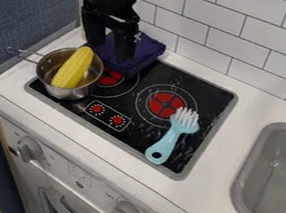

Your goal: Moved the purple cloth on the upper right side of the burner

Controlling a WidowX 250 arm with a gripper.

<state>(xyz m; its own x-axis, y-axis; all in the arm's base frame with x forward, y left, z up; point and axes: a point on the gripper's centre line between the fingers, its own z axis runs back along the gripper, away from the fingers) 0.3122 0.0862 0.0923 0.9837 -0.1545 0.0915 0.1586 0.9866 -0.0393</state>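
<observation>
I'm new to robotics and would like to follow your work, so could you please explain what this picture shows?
The black machine at the upper left is a robot arm; its two-fingered gripper hangs over a folded-looking purple cloth. The fingers stand apart, so it does not seem to be grasping anything, though contact with the cloth is hard to judge.

The single picture comes from a fixed camera looking down at a slant on a toy kitchen.

The cloth lies at the back of the black stovetop with red burners. In front of it, a silver metal pot holds a yellow corn cob. To the right lies a light-blue brush with white bristles, and beyond the stovetop is a grey sink.
</observation>
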